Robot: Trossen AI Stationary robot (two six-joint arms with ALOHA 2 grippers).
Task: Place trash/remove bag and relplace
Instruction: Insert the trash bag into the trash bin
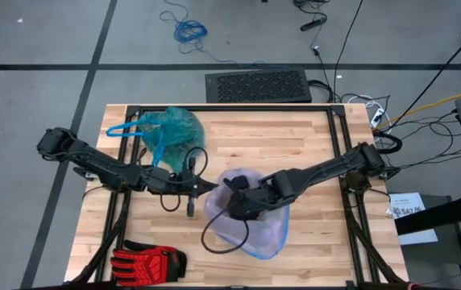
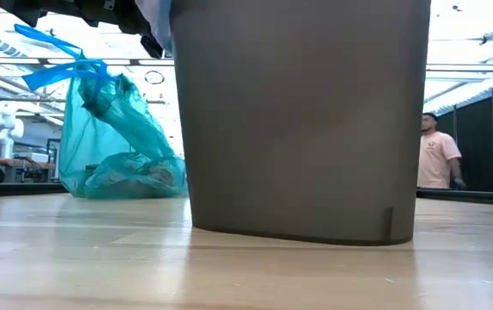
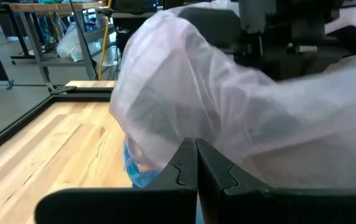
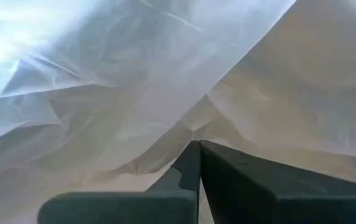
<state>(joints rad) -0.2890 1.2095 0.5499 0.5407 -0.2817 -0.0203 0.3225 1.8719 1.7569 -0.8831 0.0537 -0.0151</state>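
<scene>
Bag (image 1: 174, 129), teal and full, sits on the counter's (image 1: 311, 161) far left; nearer me, both end effectors, left (image 3: 196, 163) and right (image 4: 198, 163), are closed on nothing, the left beside the lilac liner (image 1: 251, 211) at the bin (image 2: 302, 120), the right down inside it. I judge the film could tear or slip if they snag it. Open room lies right; glove (image 1: 146, 259) crowds the near-left edge.
</scene>
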